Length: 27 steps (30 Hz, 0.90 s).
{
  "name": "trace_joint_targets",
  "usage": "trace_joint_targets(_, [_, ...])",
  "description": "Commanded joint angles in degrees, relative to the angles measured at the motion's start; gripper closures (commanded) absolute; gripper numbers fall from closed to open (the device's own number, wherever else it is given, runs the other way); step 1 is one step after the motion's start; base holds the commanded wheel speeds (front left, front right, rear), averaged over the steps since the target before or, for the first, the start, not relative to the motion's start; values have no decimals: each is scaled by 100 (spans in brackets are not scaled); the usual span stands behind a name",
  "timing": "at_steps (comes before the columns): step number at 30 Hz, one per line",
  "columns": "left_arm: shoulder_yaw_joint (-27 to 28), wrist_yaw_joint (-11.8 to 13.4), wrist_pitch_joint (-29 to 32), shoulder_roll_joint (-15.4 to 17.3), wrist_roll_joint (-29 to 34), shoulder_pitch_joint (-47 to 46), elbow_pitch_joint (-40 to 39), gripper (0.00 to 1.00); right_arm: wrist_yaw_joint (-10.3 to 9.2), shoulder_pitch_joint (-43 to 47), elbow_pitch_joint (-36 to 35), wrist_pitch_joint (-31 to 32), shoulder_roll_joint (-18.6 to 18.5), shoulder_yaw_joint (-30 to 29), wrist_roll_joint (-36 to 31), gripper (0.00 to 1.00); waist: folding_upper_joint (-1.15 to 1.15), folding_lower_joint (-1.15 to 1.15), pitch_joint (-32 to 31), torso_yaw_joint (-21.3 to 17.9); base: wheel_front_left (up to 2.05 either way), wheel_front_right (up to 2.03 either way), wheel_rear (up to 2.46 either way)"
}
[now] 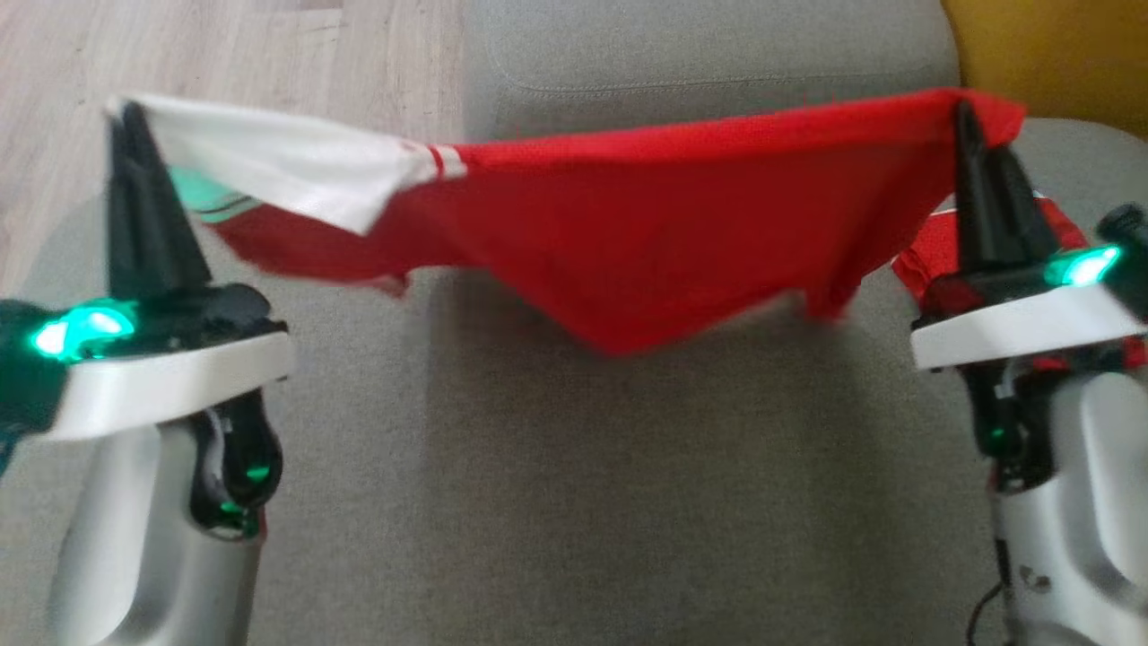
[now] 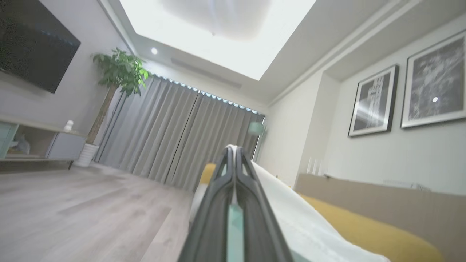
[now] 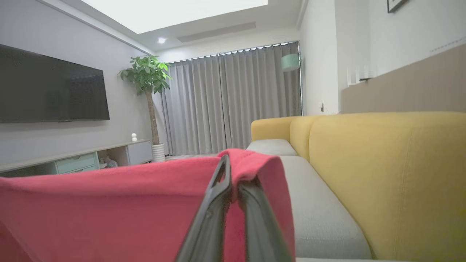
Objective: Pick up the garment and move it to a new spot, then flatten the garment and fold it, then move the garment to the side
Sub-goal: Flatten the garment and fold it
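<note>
Closest to me, my left gripper [image 1: 133, 112] is clamping the white end of the garment [image 1: 646, 224] and my right gripper [image 1: 964, 112] its red end; the garment is hanging stretched between them above the grey seat cushion [image 1: 574, 502]; I am judging this the carrying step; next is calling for lowering both ends evenly; my head view is showing the sagging middle, my right wrist view the yellow sofa back [image 3: 382, 174].

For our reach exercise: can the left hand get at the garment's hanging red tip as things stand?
Probably not: the left hand is shut on the white corner of the garment, which is stretched across to the right hand; it would have to let go first.
</note>
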Motion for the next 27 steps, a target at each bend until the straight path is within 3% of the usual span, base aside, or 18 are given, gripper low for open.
trace_joint_targets(1, [278,52,-38,83,-38,-194,-387,100,-4,-136,-365,92,-77,77,-36,100,0,0,-9,-5,0,0,0])
trace_joint_targets(9, [415,379,493,265,-43,-124,-2345,100,-4,204,-1932,890,-178,-60,-115,100,0,0,162,-19,0,0,0])
trace_joint_targets(14, [530,492,983,496,-99,-516,-2866,100,-4,33,-2479,1321,-92,-156,-206,100,0,0,501,-25,0,0,0])
trace_joint_targets(20, [429,126,1525,892,-283,-1790,-1645,100,-4,-968,-2106,1750,-49,-229,-112,100,0,0,1288,18,0,0,0])
trace_joint_targets(25, [265,-349,1639,1128,-247,-3521,265,100,-4,-2637,-822,1857,-300,11,39,100,0,0,2032,73,0,0,0])
trace_joint_targets(27, [81,-577,1504,1372,133,-4312,1044,100,-4,-3441,-123,1824,-453,286,143,100,0,0,2307,74,0,0,0])
